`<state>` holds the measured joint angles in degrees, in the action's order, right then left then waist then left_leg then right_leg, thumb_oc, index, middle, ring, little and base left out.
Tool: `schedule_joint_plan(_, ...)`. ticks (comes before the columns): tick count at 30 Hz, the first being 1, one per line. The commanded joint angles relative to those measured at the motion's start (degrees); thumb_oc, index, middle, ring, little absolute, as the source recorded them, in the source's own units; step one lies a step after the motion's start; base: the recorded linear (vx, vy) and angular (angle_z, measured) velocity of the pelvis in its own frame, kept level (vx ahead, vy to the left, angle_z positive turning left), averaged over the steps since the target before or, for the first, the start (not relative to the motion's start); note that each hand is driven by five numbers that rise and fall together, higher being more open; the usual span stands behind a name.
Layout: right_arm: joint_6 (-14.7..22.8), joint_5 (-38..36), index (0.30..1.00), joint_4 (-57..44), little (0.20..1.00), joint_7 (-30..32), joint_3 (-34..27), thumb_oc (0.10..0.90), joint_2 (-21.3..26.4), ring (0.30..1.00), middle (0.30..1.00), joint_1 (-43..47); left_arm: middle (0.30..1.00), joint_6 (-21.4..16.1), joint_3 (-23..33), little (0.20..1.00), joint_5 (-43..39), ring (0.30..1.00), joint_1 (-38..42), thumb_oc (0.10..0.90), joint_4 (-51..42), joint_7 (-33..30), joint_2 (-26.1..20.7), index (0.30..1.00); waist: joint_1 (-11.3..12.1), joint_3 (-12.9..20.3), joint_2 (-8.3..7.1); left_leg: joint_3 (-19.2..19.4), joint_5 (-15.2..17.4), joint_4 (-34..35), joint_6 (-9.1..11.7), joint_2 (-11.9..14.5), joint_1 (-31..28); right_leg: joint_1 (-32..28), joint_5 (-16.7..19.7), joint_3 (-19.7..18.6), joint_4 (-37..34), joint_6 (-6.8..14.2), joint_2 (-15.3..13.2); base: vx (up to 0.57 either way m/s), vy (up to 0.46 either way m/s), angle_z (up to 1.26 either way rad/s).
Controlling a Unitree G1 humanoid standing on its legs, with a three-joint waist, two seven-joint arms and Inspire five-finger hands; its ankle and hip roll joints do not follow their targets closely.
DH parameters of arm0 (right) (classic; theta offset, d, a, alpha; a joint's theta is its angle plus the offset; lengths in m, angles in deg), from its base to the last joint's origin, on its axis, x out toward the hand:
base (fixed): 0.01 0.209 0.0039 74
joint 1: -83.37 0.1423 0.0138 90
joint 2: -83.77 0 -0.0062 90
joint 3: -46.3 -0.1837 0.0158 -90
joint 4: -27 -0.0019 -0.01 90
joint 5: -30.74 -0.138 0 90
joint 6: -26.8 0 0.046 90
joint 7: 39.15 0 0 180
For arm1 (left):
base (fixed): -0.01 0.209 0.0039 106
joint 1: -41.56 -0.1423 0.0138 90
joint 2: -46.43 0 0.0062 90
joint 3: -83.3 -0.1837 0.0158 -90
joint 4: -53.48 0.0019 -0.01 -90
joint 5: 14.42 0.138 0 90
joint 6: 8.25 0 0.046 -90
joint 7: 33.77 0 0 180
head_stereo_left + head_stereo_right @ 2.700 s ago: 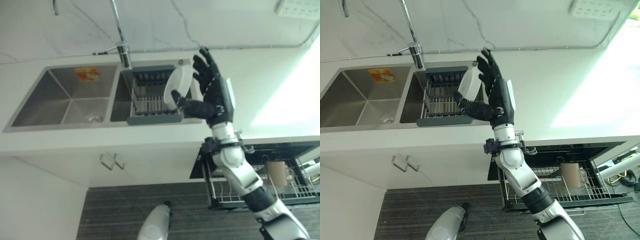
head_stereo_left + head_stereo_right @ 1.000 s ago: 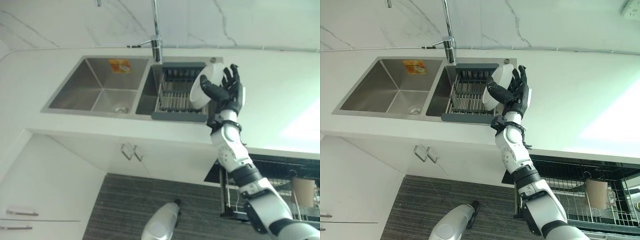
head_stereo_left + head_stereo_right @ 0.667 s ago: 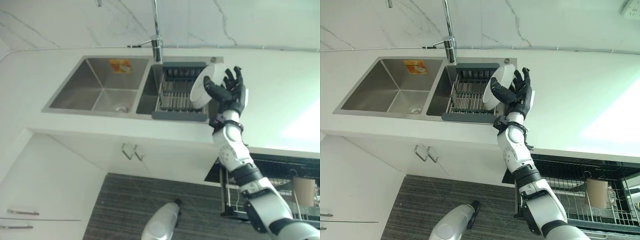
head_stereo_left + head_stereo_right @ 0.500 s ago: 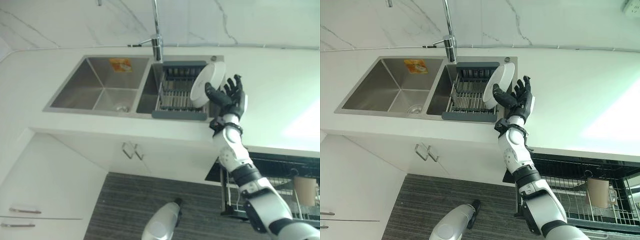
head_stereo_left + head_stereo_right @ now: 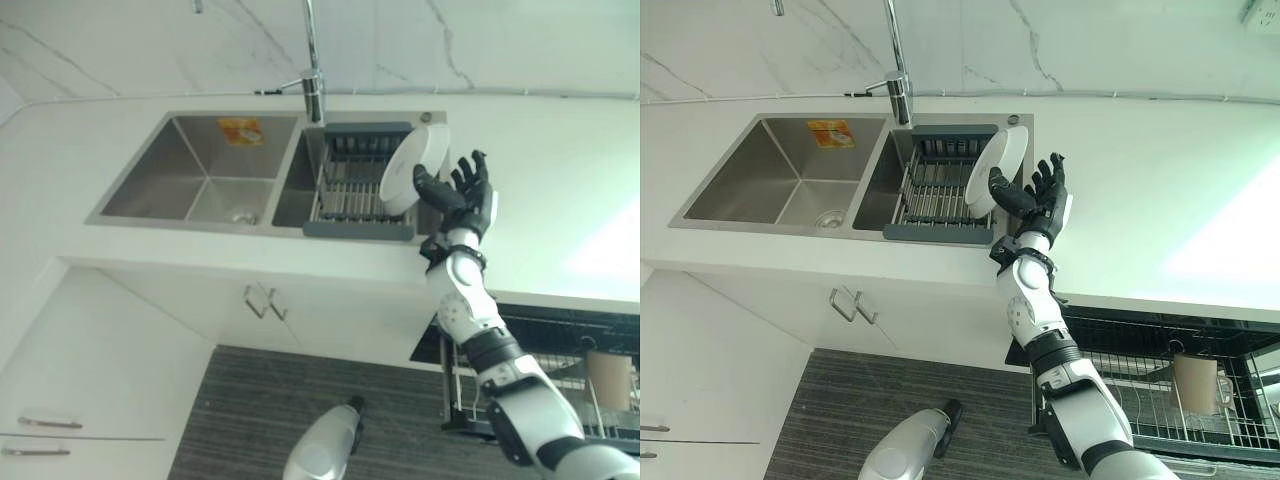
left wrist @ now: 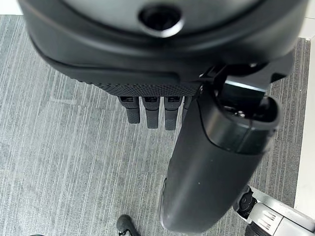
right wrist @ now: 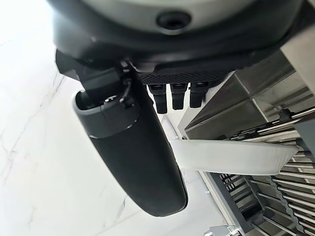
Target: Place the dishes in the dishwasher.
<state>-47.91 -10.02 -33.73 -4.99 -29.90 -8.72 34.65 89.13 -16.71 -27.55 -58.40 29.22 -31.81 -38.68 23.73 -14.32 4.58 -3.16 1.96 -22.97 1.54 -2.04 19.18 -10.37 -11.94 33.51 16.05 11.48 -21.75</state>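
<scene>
I see the white plate (image 5: 1002, 169) standing on edge in the drying rack (image 5: 940, 190) over the sink (image 5: 760, 180), tilted, its face toward the basin. Right hand (image 5: 1045, 203) just beside its rim, fingers spread, holding nothing. Left hand (image 6: 162, 83) hangs over the floor (image 6: 59, 162), fingers straight.

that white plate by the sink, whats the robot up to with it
The robot's right hand is raised at the white plate, which stands on edge at the right end of the drying rack in the sink's right basin. Its fingers are spread and the thumb reaches toward the plate's face, but nothing is gripped. The left hand hangs idle over the floor. The dishwasher's lower rack is pulled out to the right, with a brown cup in it.
</scene>
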Motion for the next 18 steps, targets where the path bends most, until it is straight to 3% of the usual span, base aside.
schedule_joint_plan(1, 3.5, -0.9, 0.900, -2.3, 0.900, -5.4, -0.1, 0.800, 1.5, 0.900, 0.900, 7.0, 0.900, 0.7, -3.7, 0.900, -0.9, 0.900, -1.1, 0.800, 1.6, 0.1, -3.0, 0.900, 0.4, 1.6, 1.03, 0.9, 4.5, 5.8, 0.0, 2.3, -7.0, 6.8, 4.6, -2.2, 1.1, 0.4, -0.4, 0.00, 0.000, 0.00)
schedule_joint_plan(9, -1.4, -3.7, 0.900, -0.5, 0.900, -10.1, 0.2, 0.800, 1.8, 0.900, 0.900, 8.1, 0.900, 1.7, -3.5, 0.900, -0.5, 0.900, -0.8, 0.800, 1.4, 0.4, -3.2, 0.900, 0.8, 1.6, 1.06, 0.6, 4.3, 5.8, 0.0, 2.0, -6.9, 6.4, 4.8, -1.5, 1.1, 0.5, -0.8, 0.00, 0.000, 0.00)
schedule_joint_plan(18, -2.5, -5.2, 0.900, 3.9, 0.900, -11.5, -0.5, 0.800, 2.6, 0.900, 0.900, 10.6, 0.900, 3.1, -4.7, 0.900, 1.2, 0.900, -0.8, 0.800, 1.3, -0.4, -4.3, 0.900, 1.5, 1.9, 1.58, -0.4, 4.0, 5.8, -0.2, 1.1, -6.7, 5.7, 4.9, -1.0, 1.1, 0.4, -1.1, 0.03, 0.011, 0.01)
